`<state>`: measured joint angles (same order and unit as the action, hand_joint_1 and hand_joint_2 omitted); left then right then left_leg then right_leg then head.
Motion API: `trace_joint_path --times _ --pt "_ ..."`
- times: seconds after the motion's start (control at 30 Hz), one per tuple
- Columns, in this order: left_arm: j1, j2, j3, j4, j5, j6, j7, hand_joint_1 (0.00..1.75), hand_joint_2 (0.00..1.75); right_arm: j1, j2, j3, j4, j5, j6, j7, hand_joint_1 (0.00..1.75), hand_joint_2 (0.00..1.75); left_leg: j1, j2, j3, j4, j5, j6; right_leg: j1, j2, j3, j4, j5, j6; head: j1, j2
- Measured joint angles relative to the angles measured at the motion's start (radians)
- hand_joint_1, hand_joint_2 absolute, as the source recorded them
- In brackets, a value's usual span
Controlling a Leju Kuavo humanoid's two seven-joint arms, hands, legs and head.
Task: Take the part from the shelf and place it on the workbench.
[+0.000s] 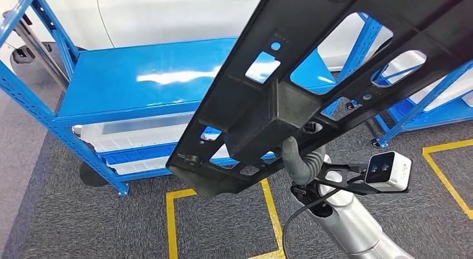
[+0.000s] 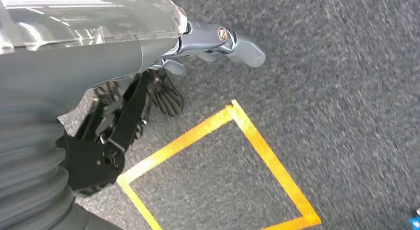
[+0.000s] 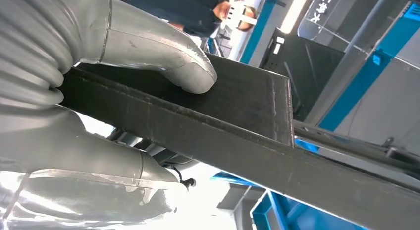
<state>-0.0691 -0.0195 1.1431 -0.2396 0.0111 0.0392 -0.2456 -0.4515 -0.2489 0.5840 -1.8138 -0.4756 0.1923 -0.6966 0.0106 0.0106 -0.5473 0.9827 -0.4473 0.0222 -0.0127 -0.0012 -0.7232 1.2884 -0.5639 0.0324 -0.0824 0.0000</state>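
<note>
Right wrist view: fingers around part

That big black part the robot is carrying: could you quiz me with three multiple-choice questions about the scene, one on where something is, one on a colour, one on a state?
1. Where is the black part?
A. lying on the blue shelf
B. held up in the air in front of the shelf
C. flat on the floor

2. What colour are the floor lines?
A. yellow
B. red
C. white

3. What is the right hand doing?
A. hanging empty
B. gripping the part
C. pressing on the shelf

Answers: 1 B, the part hangs above the carpet, off the blue shelf. 2 A, the tape is yellow. 3 B, its thumb presses on the part's boxy section.
</note>
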Motion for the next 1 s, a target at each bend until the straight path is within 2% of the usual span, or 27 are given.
trace_joint_path --times 0.03,0.07,0.1,0.13,0.17,0.2,0.23,0.3,0.33,0.4,0.47,0.5,0.53,0.57,0.6,0.63,0.67,0.7,0.8,0.87,0.97,1.0 --pt "0.001 -0.001 0.0 0.0 0.0 0.0 0.0 0.0 1.75 0.001 -0.004 0.001 0.001 -0.002 0.004 0.0 1.75 1.75 0.0 0.0 -0.009 0.003 0.004 -0.002 -0.002 0.0 0.017 -0.009 0.012 0.002 0.0 0.0" --pt "0.002 -0.001 0.001 0.0 0.0 0.0 0.001 0.0 1.75 0.003 -0.009 0.002 0.001 -0.002 0.012 0.0 1.75 1.75 0.0 -0.001 -0.015 0.007 0.007 -0.004 -0.004 0.0 0.056 -0.06 0.037 0.003 0.0 0.0" --pt "0.003 -0.002 0.001 0.0 0.0 0.0 0.001 0.0 1.75 0.003 -0.014 0.001 0.001 -0.003 0.023 0.0 1.75 1.75 0.001 -0.001 -0.021 0.012 0.009 -0.006 -0.006 -0.001 0.104 -0.134 0.057 0.002 0.0 0.0" --pt "0.003 -0.003 0.003 0.0 0.0 0.0 0.002 0.0 1.75 0.004 -0.018 0.0 0.002 -0.002 0.035 0.0 1.75 1.75 0.0 -0.001 -0.026 0.016 0.011 -0.01 -0.004 0.0 0.146 -0.199 0.073 -0.003 0.0 0.0" --pt "0.004 -0.004 0.004 0.0 0.0 0.0 0.002 0.0 1.75 0.006 -0.021 -0.002 0.002 -0.001 0.049 0.0 1.75 1.75 -0.001 -0.001 -0.03 0.02 0.013 -0.015 -0.002 0.001 0.173 -0.246 0.081 -0.009 0.0 0.0" --pt "0.004 -0.005 0.005 0.0 0.0 0.001 0.003 0.0 1.75 0.008 -0.023 -0.005 0.002 0.0 0.061 0.0 1.75 1.75 -0.002 -0.001 -0.033 0.022 0.015 -0.02 0.002 0.001 0.183 -0.267 0.08 -0.016 0.0 0.0" --pt "0.004 -0.005 0.006 0.0 0.0 0.001 0.003 0.0 1.75 0.01 -0.024 -0.009 0.002 0.002 0.07 0.0 1.75 1.75 -0.002 -0.002 -0.035 0.022 0.018 -0.027 0.005 0.002 0.181 -0.267 0.082 -0.023 0.0 0.0" --pt "0.004 -0.005 0.008 0.0 0.0 0.001 0.004 0.0 1.75 0.01 -0.025 -0.015 0.002 0.005 0.08 0.0 1.75 1.75 -0.002 -0.002 -0.038 0.027 0.018 -0.039 0.002 0.002 0.177 -0.275 0.087 -0.038 0.0 0.0" --pt "0.005 -0.006 0.008 0.0 0.0 0.001 0.004 0.0 1.75 0.01 -0.025 -0.019 0.002 0.004 0.081 0.0 1.75 1.75 -0.001 -0.002 -0.046 0.043 0.004 -0.044 0.0 0.002 0.175 -0.278 0.091 -0.046 0.0 0.0" --pt "0.007 -0.007 0.011 0.0 0.0 0.002 0.003 0.0 1.75 0.009 -0.025 -0.024 0.003 0.002 0.08 0.0 1.75 1.75 0.002 -0.003 -0.085 0.136 -0.059 -0.051 0.0 0.0 0.17 -0.281 0.099 -0.057 0.0 0.0" --pt "0.008 -0.007 0.013 0.0 0.0 0.002 0.002 0.0 1.75 0.009 -0.026 -0.026 0.005 -0.001 0.077 0.0 1.75 1.75 0.002 -0.003 -0.139 0.27 -0.125 -0.054 0.003 -0.001 0.162 -0.28 0.104 -0.062 0.0 0.0" --pt "0.009 -0.007 0.014 0.0 0.0 0.002 0.002 0.0 1.75 0.009 -0.028 -0.026 0.007 -0.003 0.076 0.0 1.75 1.75 0.002 -0.003 -0.152 0.309 -0.134 -0.054 0.005 -0.001 0.158 -0.279 0.106 -0.063 0.0 0.0" --pt "0.01 -0.007 0.015 0.0 0.0 0.002 0.001 0.0 1.75 0.009 -0.03 -0.026 0.008 -0.006 0.074 0.0 1.75 1.75 0.002 -0.003 -0.147 0.31 -0.123 -0.053 0.006 0.0 0.156 -0.277 0.107 -0.063 0.0 0.0" --pt "0.01 -0.007 0.015 0.0 0.0 0.001 0.0 0.0 1.75 0.008 -0.033 -0.027 0.009 -0.01 0.073 0.0 1.75 1.75 0.002 -0.003 -0.121 0.269 -0.094 -0.05 0.008 0.0 0.155 -0.276 0.108 -0.062 0.0 0.0" --pt "0.011 -0.007 0.016 0.0 0.0 0.0 0.0 0.0 1.75 0.008 -0.036 -0.028 0.009 -0.013 0.072 0.0 1.75 1.75 0.001 -0.003 -0.082 0.199 -0.059 -0.045 0.008 0.0 0.154 -0.274 0.107 -0.061 0.0 0.0" --pt "0.01 -0.006 0.016 0.0 0.0 -0.001 -0.001 0.0 1.75 0.007 -0.039 -0.03 0.009 -0.016 0.071 0.0 1.75 1.75 0.0 -0.004 -0.04 0.128 -0.037 -0.039 0.01 0.0 0.153 -0.272 0.107 -0.059 0.0 0.0" --pt "0.01 -0.006 0.018 0.0 0.0 -0.002 -0.002 0.0 1.75 0.006 -0.041 -0.032 0.009 -0.018 0.071 0.0 1.75 1.75 -0.003 -0.004 -0.009 0.071 -0.022 -0.034 0.011 0.0 0.151 -0.27 0.108 -0.056 0.0 0.0" --pt "0.01 -0.005 0.019 0.0 0.0 -0.002 -0.003 0.0 1.75 0.006 -0.044 -0.033 0.009 -0.02 0.073 0.0 1.75 1.75 -0.006 -0.004 0.006 0.039 -0.02 -0.03 0.012 0.0 0.149 -0.269 0.11 -0.051 0.0 0.0" --pt "0.009 -0.005 0.024 0.0 -0.001 -0.003 -0.006 0.0 1.75 0.006 -0.054 -0.038 0.009 -0.031 0.085 0.0 1.75 1.75 -0.006 -0.002 0.006 0.017 -0.016 -0.018 0.011 0.001 0.144 -0.271 0.115 -0.034 0.0 0.0" --pt "0.009 -0.006 0.028 0.0 0.0 -0.004 -0.007 0.0 1.75 0.006 -0.063 -0.045 0.009 -0.041 0.103 0.0 1.75 1.75 -0.001 0.003 0.007 0.005 -0.006 -0.006 0.01 0.002 0.126 -0.234 0.087 -0.023 0.0 0.0" --pt "0.009 -0.009 0.032 0.0 0.001 -0.005 -0.009 0.0 1.75 0.019 -0.074 -0.056 0.009 -0.051 0.134 -0.001 1.75 1.75 0.0 0.013 0.002 0.004 -0.002 0.001 0.004 0.002 0.041 -0.052 -0.002 -0.011 0.0 0.0" --pt "0.009 -0.009 0.033 0.0 0.001 -0.005 -0.01 0.0 1.75 0.03 -0.077 -0.062 0.009 -0.05 0.148 -0.001 1.75 1.75 0.0 0.017 0.0 0.005 -0.002 0.001 0.001 0.002 0.019 -0.007 -0.013 -0.008 0.0 0.0"
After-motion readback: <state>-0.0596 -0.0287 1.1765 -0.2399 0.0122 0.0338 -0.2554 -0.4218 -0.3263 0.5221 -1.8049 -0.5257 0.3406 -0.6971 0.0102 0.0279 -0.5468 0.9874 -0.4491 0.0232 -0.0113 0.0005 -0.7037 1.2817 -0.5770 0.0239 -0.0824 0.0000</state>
